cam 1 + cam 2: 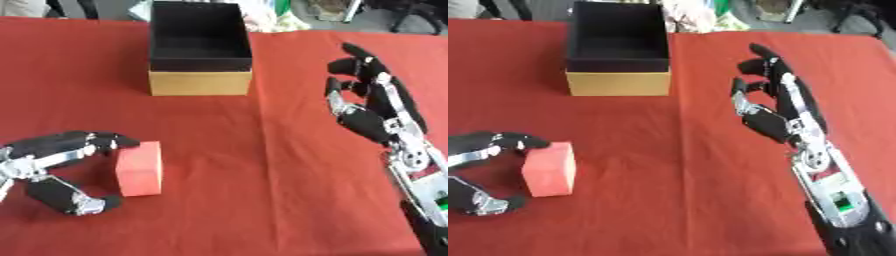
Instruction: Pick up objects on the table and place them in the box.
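A red block (140,168) lies on the red cloth at the lower left. My left hand (52,152) is at it from the left: its fingers (109,141) reach over the block's top corner and the thumb (74,199) curls toward its lower left corner. Whether they touch the block I cannot tell. The box (199,82), black inside with tan outer walls, stands open at the far middle and shows nothing inside. My right hand (372,102) hovers at the right, fingers relaxed and pointing away, holding nothing.
The red cloth (262,200) covers the whole table. Chair legs and clutter show beyond the far edge. A fold line in the cloth runs from the box toward the front.
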